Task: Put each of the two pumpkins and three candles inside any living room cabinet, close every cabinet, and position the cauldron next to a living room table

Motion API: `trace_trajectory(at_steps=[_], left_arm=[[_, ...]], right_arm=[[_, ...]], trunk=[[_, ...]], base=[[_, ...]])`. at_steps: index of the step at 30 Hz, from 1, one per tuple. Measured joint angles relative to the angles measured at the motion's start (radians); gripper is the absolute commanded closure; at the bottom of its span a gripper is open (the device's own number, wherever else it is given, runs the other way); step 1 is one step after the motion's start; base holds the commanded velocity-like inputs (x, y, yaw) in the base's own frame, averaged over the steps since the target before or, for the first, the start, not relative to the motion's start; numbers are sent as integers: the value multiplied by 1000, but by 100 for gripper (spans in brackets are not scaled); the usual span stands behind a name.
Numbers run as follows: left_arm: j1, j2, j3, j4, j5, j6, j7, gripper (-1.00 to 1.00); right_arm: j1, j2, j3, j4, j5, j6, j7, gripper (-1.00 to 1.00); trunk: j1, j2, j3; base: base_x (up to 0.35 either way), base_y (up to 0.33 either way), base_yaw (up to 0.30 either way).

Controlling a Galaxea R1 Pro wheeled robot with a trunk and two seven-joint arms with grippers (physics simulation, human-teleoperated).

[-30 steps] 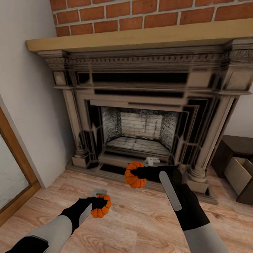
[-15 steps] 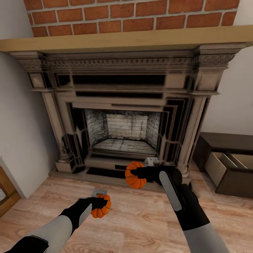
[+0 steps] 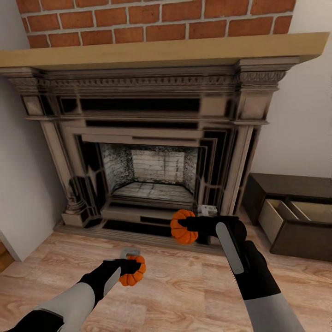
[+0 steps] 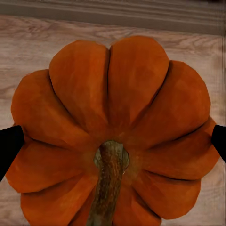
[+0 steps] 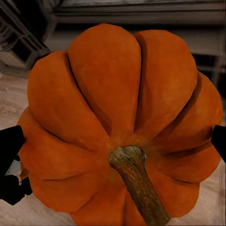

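We carry one pumpkin in each gripper, and the step in hand looks like bringing both to the cabinet (image 3: 295, 221) at the right edge of the head view, where a drawer stands pulled out and shows its pale inside. To do this well, we judge that the base should turn and roll right until that open drawer sits in front of the arms, with both grips kept firm on the way. Then we would lower each pumpkin into the drawer one at a time, so the arms do not cross.

The left gripper (image 3: 133, 269) sits low at centre-left, its forearm rising from the lower left corner, jaws clamped on the left pumpkin (image 3: 132, 273) above the wooden floor (image 3: 184, 295). The right gripper (image 3: 188, 227) reaches higher and further forward at centre-right, jaws closed on the right pumpkin (image 3: 183, 227), in front of the fireplace (image 3: 152, 138) hearth. In each wrist view the pumpkin (image 4: 113, 132) (image 5: 117, 127) shows its stem toward the camera, with dark fingers at both flanks.
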Motion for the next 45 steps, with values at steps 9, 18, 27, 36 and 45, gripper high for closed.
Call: trace_trajectory(at_steps=[9,18,27,36,45], left_arm=[[-1,0,-1,0,0,0,0,100],[0,-1,-1,0,0,0,0,100],[-1,-2,-1,-1,0,-1,-2,100],[0,-4,-1,0,0,0,-3,100],[0,-6,-1,0,-1,-1,-3,100]], right_arm=[[0,-5,-7,2,8,0,-1,100],[10,-31,-9,21,26,0,-18,100],[18,-107,-16,284,14,0,-31,100],[31,-106,-155,335,3,-1,-19,100],[62,-108,-170,346,-2,-12,-12,100]], trunk=[[0,0,0],[0,0,0],[0,0,0],[0,0,-1],[0,0,-10]], base=[[-56,-272,0],[-15,-278,0],[-1,-124,0],[0,-5,-139],[0,0,-207]])
